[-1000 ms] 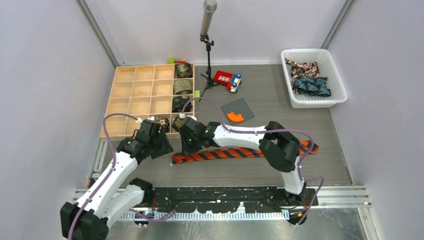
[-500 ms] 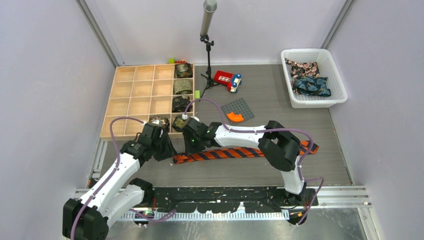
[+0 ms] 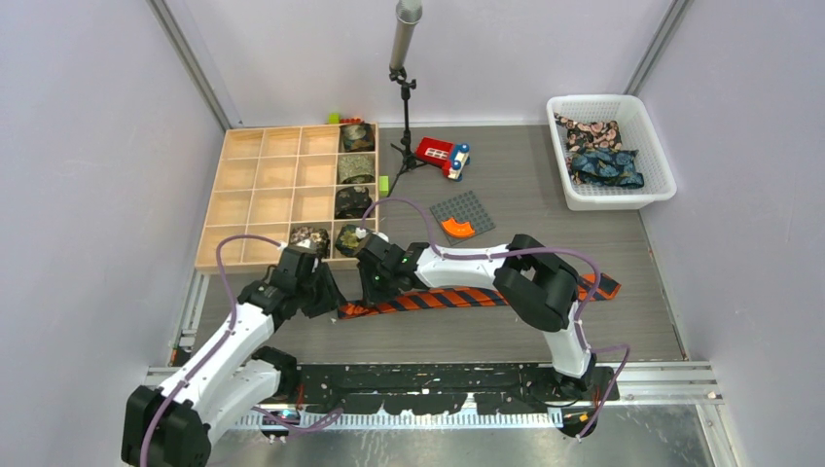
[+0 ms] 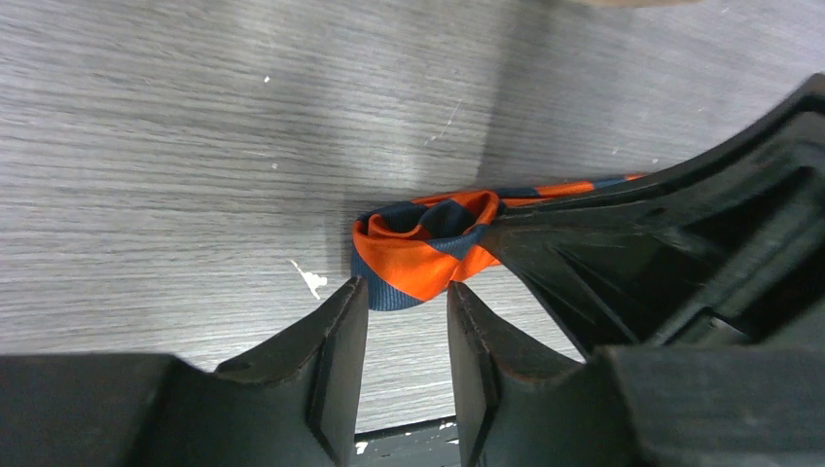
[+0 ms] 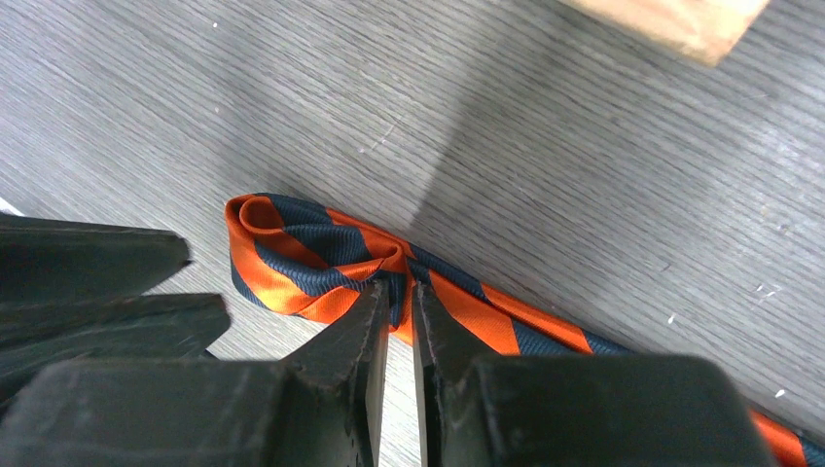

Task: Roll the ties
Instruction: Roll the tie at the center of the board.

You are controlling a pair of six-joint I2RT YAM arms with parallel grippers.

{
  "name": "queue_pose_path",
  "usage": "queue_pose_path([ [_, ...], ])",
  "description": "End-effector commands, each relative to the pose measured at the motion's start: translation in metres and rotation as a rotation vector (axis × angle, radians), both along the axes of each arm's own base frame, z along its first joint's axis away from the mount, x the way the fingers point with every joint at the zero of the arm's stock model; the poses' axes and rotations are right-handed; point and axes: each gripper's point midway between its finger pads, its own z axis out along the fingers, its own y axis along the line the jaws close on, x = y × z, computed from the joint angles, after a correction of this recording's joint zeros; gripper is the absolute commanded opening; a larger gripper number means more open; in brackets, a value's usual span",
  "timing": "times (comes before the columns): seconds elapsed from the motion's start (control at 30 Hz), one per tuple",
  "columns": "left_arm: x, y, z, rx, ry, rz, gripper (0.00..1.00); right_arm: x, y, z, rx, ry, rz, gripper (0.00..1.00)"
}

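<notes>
Our left gripper has its two black fingers a little apart and holds nothing; we think it sits there to stop the roll from flopping open. Just past its fingertips lies the long cloth tie with orange and dark blue stripes, on the grey wood-look table. Our right gripper has its fingers almost together, pinching a fold of the tie right behind the roll, likely so it can turn the cloth over. The end is curled into a small, loose, squashed loop. The rest runs flat behind the right gripper. Just beyond both grippers stands the pale wooden box with square holes, with dark rolled ties inside.
</notes>
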Motion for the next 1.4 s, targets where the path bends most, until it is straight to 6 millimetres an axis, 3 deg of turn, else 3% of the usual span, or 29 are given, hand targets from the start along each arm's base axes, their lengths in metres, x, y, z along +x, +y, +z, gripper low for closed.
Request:
queue_pose_path([
  [0.0,0.007,-0.014,-0.009,-0.055,0.002,-0.045,0.36,0.005,0.001,0.003,0.012,-0.031,0.009,0.20],
  [0.23,0.009,-0.014,-0.025,-0.014,0.055,-0.066,0.34,0.006,0.002,0.012,0.017,-0.038,0.011,0.20],
  [0.63,0.008,-0.011,-0.029,0.025,0.069,-0.056,0.33,0.004,0.022,0.074,0.143,-0.056,0.054,0.23],
  [1.0,0.008,-0.010,-0.030,0.039,0.075,-0.055,0.32,0.001,0.027,0.066,0.151,-0.024,0.058,0.22],
  [1.27,0.008,-0.010,-0.031,0.051,0.079,-0.059,0.32,0.003,0.018,0.110,0.175,-0.080,0.055,0.33],
  [1.37,0.008,-0.010,-0.030,0.052,0.077,-0.059,0.32,0.001,0.024,0.112,0.203,-0.065,0.065,0.32],
])
